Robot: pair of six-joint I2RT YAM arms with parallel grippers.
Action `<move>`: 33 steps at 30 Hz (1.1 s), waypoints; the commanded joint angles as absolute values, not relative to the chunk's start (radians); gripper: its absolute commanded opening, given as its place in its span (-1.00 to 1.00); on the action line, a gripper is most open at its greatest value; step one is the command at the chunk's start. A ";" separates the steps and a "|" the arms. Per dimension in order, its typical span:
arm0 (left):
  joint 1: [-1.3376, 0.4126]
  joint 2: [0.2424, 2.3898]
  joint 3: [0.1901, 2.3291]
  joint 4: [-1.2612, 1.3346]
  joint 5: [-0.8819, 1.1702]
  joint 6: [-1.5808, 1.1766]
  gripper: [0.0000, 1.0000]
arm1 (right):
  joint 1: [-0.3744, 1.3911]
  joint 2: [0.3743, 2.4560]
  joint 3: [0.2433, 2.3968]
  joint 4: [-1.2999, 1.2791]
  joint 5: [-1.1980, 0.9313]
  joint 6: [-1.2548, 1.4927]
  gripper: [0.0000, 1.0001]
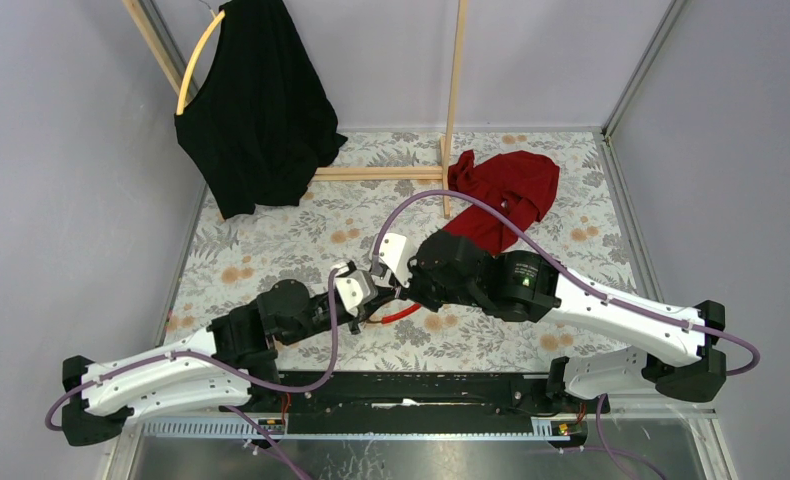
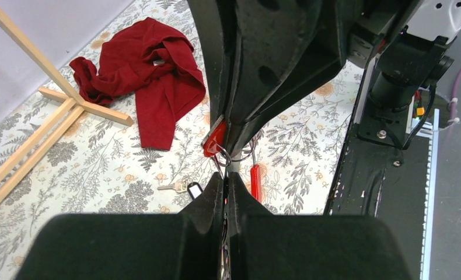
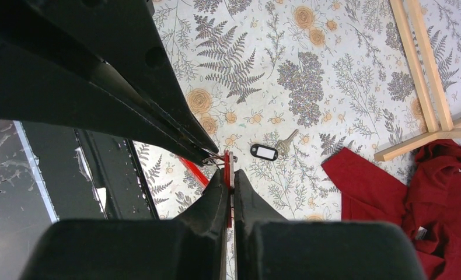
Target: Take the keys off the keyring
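My two grippers meet tip to tip above the floral table. My left gripper [image 1: 379, 300] [image 2: 227, 179] is shut on the keyring, whose thin wire loops [image 2: 243, 157] show just past its fingertips. A separate bright red thing lies on the table below. My right gripper [image 1: 403, 288] [image 3: 229, 176] is shut on the red-tagged key [image 3: 229, 164] [image 2: 215, 140], which still touches the ring. A silver key with a black oblong tag [image 2: 187, 188] [image 3: 270, 150] lies loose on the table, apart from the ring.
A crumpled red cloth [image 1: 506, 190] [image 2: 152, 76] lies at the back right. A wooden rack [image 1: 451, 100] stands behind, with a black garment [image 1: 256, 110] on a yellow hanger hoop [image 1: 196, 65]. The black base rail [image 1: 411, 395] runs along the near edge.
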State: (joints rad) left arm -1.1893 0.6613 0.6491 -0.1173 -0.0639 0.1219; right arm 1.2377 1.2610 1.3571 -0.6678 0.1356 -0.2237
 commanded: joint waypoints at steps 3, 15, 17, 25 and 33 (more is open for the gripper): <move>-1.180 0.610 0.628 -0.079 -0.191 0.027 -1.00 | 1.218 1.235 1.328 -0.817 0.237 -0.242 -1.00; -1.180 0.581 0.594 -0.033 -0.205 -0.045 -1.00 | 1.225 1.201 1.272 -0.730 0.410 -0.304 -1.00; -1.180 0.579 0.594 -0.030 -0.213 -0.044 -1.00 | 1.238 1.171 1.244 -0.670 0.424 -0.344 -1.00; -1.180 0.572 0.596 -0.017 -0.281 -0.078 -1.00 | 1.336 1.069 1.103 -0.462 0.512 -0.504 -1.00; -1.180 0.562 0.590 -0.027 -0.241 -0.080 -1.00 | 1.378 1.091 1.067 -0.400 0.656 -0.624 -1.00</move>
State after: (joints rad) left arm -1.1950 0.6083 0.5865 -0.0200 -0.1585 -0.0803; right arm 1.3849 1.1183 1.0809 -0.3267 0.4046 -0.5034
